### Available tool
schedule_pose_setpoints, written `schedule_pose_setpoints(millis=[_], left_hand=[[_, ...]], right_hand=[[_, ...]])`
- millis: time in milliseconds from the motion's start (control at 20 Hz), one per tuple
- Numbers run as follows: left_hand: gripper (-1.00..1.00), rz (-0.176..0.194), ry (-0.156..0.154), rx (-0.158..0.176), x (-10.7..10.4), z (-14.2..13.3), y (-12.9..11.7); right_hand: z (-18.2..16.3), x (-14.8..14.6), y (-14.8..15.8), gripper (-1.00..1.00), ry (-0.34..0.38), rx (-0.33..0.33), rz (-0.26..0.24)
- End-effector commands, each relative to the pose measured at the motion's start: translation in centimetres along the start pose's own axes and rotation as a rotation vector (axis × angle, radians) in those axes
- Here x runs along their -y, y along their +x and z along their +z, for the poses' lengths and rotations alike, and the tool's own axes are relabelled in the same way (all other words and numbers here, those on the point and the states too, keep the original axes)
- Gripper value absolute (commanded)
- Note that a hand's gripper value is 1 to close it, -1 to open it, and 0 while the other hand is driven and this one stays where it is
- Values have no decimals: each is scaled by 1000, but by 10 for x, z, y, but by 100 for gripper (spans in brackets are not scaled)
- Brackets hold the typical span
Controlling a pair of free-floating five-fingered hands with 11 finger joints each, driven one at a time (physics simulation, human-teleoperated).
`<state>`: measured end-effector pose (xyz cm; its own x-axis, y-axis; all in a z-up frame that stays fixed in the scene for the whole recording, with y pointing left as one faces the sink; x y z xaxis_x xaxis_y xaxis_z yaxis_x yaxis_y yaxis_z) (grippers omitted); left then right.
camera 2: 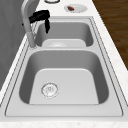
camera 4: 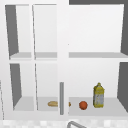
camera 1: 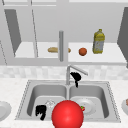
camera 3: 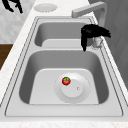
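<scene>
The right robot hand (camera 1: pixel 75 77) hovers at centre frame in the front view, close against the grey metal faucet (camera 1: pixel 68 74) that rises between the two basins of the stainless steel double sink (camera 1: pixel 25 100). Its fingers lie loosely spread with one hanging down, and none can be seen wrapped round the neck (camera 2: pixel 29 30). In the right side view this hand (camera 3: pixel 96 32) covers the middle of the faucet's neck at upper right. The faucet is likely rigid, fixed at its foot and smooth enough to slip under a loose hold. The flat spout (camera 3: pixel 87 10) looks the better place to grip or push, since it gives leverage for swivelling. The left robot hand (camera 1: pixel 40 111) hangs at lower left with relaxed fingers pointing down, beside a large glossy red ball (camera 1: pixel 67 114). A small red tomato (camera 3: pixel 66 80) lies on a round white plate (camera 3: pixel 75 96) in the near basin. On the cabinet shelf (camera 1: pixel 112 58) stand a pale bread loaf (camera 1: pixel 52 49), a round orange fruit (camera 1: pixel 82 51) and a yellow plastic bottle (camera 1: pixel 99 41). The bottle's label carries no writing that can be read, and no brand shows anywhere.
</scene>
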<state>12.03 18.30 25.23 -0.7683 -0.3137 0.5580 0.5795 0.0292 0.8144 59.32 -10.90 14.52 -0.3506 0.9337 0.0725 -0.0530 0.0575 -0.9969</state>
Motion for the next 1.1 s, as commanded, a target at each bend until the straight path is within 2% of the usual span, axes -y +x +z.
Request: schedule_pose_setpoints(millis=[0, 200, 300, 450, 650, 700, 750, 950, 1050], left_hand=[[0, 0, 0, 0, 0, 0, 0], [0, 0, 0, 0, 0, 0, 0], [0, 0, 0, 0, 0, 0, 0], [0, 0, 0, 0, 0, 0, 0], [0, 0, 0, 0, 0, 0, 0], [0, 0, 0, 0, 0, 0, 0], [0, 0, 0, 0, 0, 0, 0], [0, 0, 0, 0, 0, 0, 0], [0, 0, 0, 0, 0, 0, 0]], right_hand=[[-14, -6, 2, -100, 136, -5, 32], [-29, -13, 2, -100, 234, -14, 24], [-37, -14, 3, -100, 259, -31, 84], [-51, -17, 3, -100, 301, -49, 132], [-64, -16, 3, -100, 354, -103, 247], [-67, -16, 3, 100, 365, -108, 270], [-69, -15, 3, 100, 371, -101, 295], [-86, -20, 4, 100, 424, -123, 314], [-88, -29, -5, 100, 412, -117, 294]])
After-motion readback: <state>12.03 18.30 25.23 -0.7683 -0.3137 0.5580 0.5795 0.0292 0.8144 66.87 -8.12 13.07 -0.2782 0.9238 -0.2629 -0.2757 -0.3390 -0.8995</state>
